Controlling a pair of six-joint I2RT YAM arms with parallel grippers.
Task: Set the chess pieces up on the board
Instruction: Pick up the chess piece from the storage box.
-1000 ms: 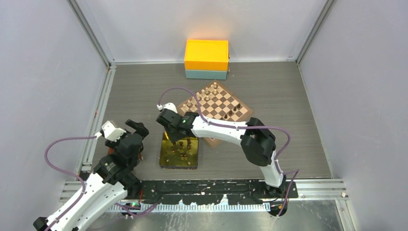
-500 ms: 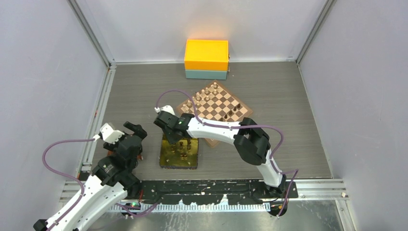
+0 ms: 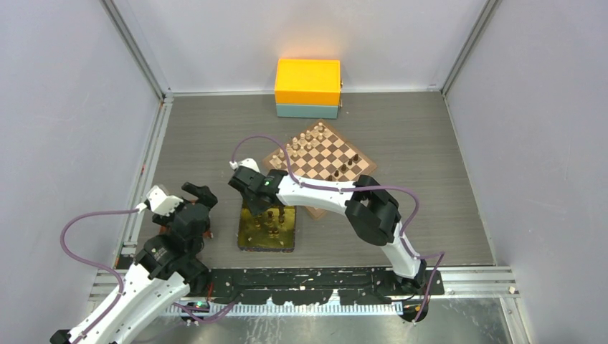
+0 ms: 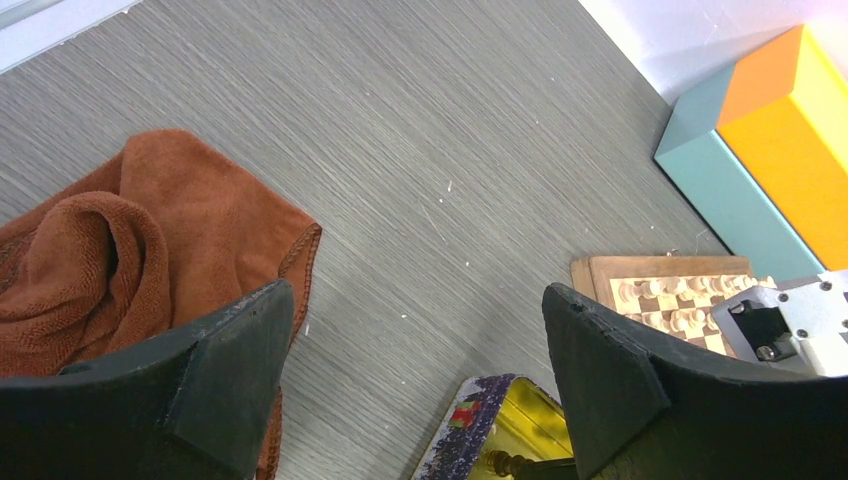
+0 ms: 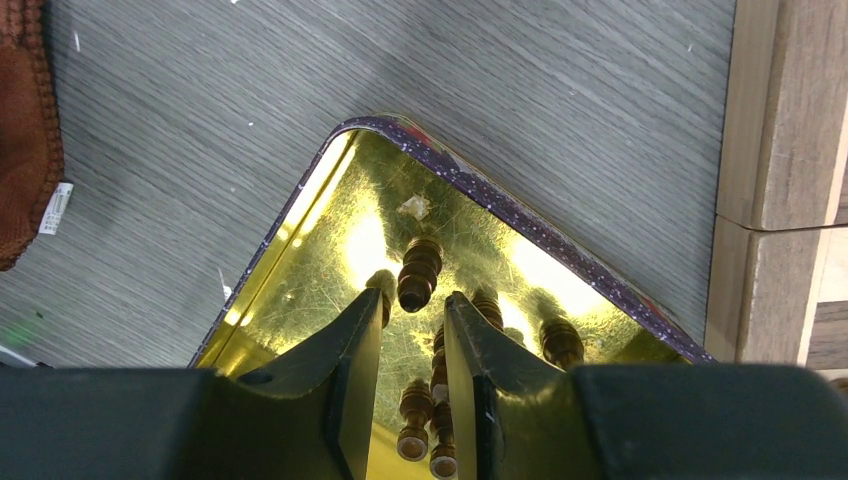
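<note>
Several dark-brown chess pieces [image 3: 271, 221] lie in a gold tray [image 3: 247, 244] left of the board [image 3: 362, 166]. A few more dark pieces [image 3: 337, 172] stand along the board's near-right side, with pale ones at its far-left side. My right gripper [image 3: 259, 203] hangs over the tray's far end. In the right wrist view its jaws [image 5: 413, 298] stand narrowly open, one dark piece [image 5: 420, 272] lying just past the tips and others on the tray [image 5: 500, 205] beneath the gap. My left gripper [image 4: 415, 292] is wide open and empty, above the table left of the tray.
A crumpled brown cloth [image 4: 110, 250] lies on the table under the left gripper [image 3: 199, 193]. An orange and teal box [image 3: 308, 82] stands against the back wall behind the board. Grey walls close in the table on three sides.
My right gripper has moved down a little over the tray's far end. The left arm has drawn back slightly toward the near left.
</note>
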